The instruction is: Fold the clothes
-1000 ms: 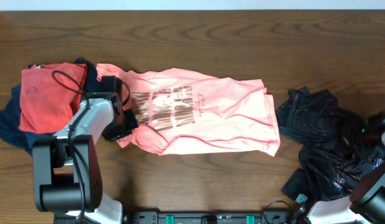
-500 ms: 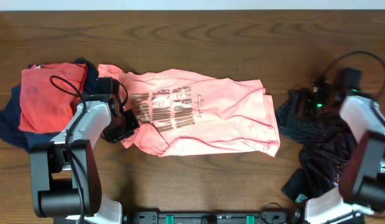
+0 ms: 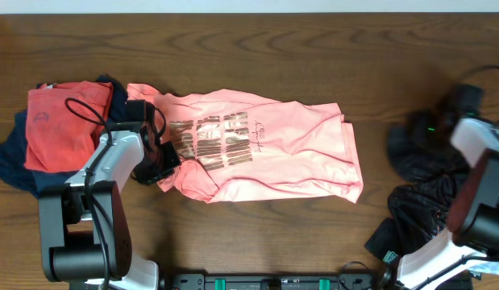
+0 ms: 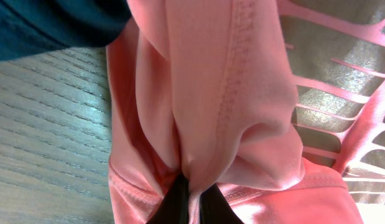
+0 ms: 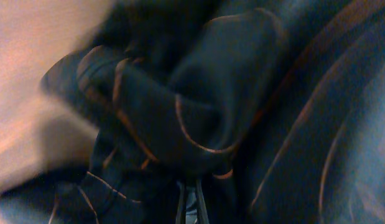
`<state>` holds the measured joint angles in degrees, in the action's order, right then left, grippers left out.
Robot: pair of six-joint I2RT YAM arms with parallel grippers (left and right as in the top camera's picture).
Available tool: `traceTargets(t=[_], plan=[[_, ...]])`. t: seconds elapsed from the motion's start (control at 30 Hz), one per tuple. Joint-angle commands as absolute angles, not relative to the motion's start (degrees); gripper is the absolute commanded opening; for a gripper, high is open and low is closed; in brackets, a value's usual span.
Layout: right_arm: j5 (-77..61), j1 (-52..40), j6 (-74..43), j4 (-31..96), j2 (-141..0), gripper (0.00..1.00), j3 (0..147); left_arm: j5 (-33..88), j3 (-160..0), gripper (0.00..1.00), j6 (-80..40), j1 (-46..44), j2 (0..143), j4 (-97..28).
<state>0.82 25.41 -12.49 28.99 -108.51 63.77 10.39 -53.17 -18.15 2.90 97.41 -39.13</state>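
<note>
At the middle of the bench (image 3: pixel 249 48) the pink T-shirt (image 3: pixel 273 149) lies spread and wrinkled, lettering up, bunched at its end toward the left edge, where the left fingers (image 3: pixel 158 161) are pressed together, pinching a fold of pink cloth. Near the right edge the right fingers (image 5: pixel 191 200) are closed tight on a fold of the black garment (image 3: pixel 422 157), apart from the T-shirt. By the left edge a red-orange shirt (image 3: pixel 60 121) lies on a dark blue garment (image 3: pixel 7 161).
</note>
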Motion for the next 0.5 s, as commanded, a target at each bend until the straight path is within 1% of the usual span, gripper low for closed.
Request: traceTargets(t=[0.0,0.03,0.13,0.2,0.27,0.33,0.37,0.4,0.43,0.47], plan=[[8.6,33.0,-20.4,32.4,-111.0,0.12,66.1,11.0,-52.6,0.07,-17.9,2.8,96.6,-39.4],[3.2,34.8,-19.7,33.2,-111.0,0.14,67.7,11.0,-52.6,0.06,-17.9,2.8,96.6,-39.4],[-17.5,37.3,-10.2,35.0,-110.9,0.27,72.4,11.0,-52.6,0.06,-17.9,2.8,96.6,-39.4],[-25.6,36.7,-5.8,38.0,-110.9,0.31,75.6,11.0,-52.6,0.06,-17.9,2.8,96.6,-39.4],[-28.8,34.4,-2.5,41.5,-110.9,0.39,78.3,11.0,-52.6,0.06,-17.9,2.8,96.6,-39.4],[-30.1,30.9,0.1,43.7,-110.9,0.52,79.7,11.0,-52.6,0.07,-17.9,2.8,96.6,-39.4],[-30.1,29.0,0.7,44.2,-110.9,0.59,79.8,11.0,-52.6,0.11,-17.9,2.8,96.6,-39.4],[-30.3,26.5,1.7,44.8,-110.9,0.68,79.8,11.0,-52.6,0.13,-17.9,2.8,96.6,-39.4],[-30.2,24.4,2.5,45.1,-111.0,0.72,79.7,11.0,-52.6,0.14,-17.9,2.8,96.6,-39.4],[-29.7,21.9,3.1,45.3,-111.2,0.72,79.7,11.0,-52.6,0.13,-17.9,2.8,96.6,-39.4]])
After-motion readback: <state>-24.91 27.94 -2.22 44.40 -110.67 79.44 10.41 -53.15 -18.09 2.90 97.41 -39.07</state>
